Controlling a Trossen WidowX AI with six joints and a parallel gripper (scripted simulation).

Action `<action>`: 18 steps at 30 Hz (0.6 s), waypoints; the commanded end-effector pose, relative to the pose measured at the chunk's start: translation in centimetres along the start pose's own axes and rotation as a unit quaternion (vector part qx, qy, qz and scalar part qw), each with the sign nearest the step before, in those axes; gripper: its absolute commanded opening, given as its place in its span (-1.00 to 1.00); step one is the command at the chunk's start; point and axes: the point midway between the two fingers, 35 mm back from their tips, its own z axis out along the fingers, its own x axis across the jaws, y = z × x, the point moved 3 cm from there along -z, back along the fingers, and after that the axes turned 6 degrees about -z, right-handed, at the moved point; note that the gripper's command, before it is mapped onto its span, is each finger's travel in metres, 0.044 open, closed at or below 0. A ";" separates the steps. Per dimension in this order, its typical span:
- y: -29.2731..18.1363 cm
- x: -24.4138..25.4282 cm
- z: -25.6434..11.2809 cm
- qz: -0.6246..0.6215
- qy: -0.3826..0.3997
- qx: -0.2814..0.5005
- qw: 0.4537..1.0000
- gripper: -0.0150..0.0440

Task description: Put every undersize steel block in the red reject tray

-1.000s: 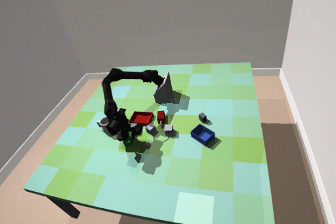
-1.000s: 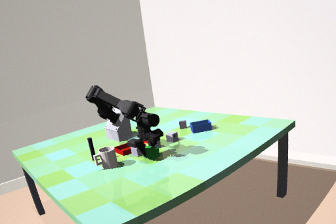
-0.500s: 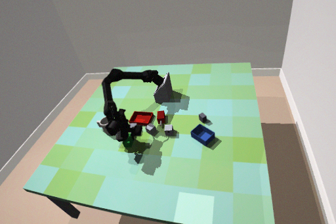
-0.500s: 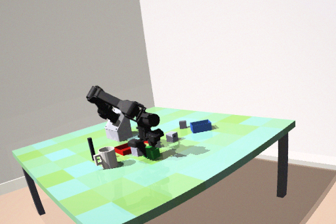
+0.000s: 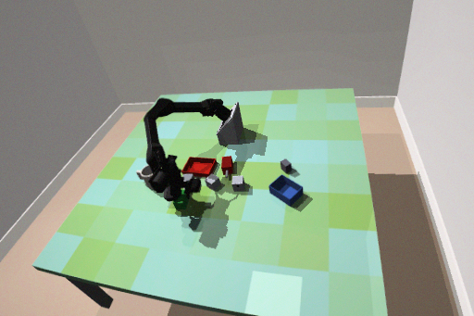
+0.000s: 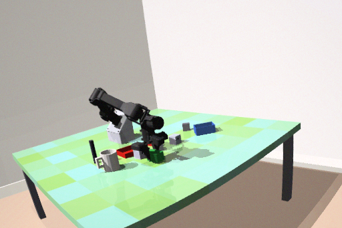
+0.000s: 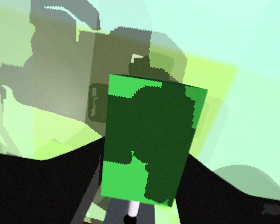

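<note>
- So the claw (image 5: 184, 192) (image 6: 149, 152) (image 7: 143, 141) is pinching the green GO gauge (image 5: 180, 200) (image 6: 156, 156) (image 7: 148, 135), one black finger on each side of its body.
- The gauge's pale pin (image 7: 133, 208) points at a dark hole in the near steel block (image 5: 187, 177) (image 6: 139, 153) (image 7: 115, 214). From the wrist view I honestly can't tell if the tip is in the hole.
- That block sits between the gauge and the red reject tray (image 5: 199, 167) (image 6: 123, 152), outside the tray.
- Middle steel block (image 5: 213, 183) is out on the table (image 5: 305, 238) (image 6: 187, 185) (image 7: 256, 115), turned at an angle.
- Far steel block (image 5: 238, 183) (image 6: 175, 139) is just beside that one, with a dark hole in its side.
- There's a red gauge (image 5: 227, 164) with a pale pin, right by the tray.
- Blue bin (image 5: 286, 190) (image 6: 204, 128) is well apart from the tray, with a small dark grey cube (image 5: 286, 166) (image 6: 186, 126) near it.
- White mug (image 5: 147, 172) (image 6: 109, 160) is upright on the arm's other side, with a black stick (image 6: 92, 151) standing behind it, tilted a bit.
</note>
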 end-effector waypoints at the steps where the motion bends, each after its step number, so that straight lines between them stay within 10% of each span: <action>1: 0.6 0.1 -0.2 0.001 -0.002 -0.004 1.000 -0.49; 18: 1.0 0.0 -0.3 0.002 -0.002 -0.004 1.000 -0.49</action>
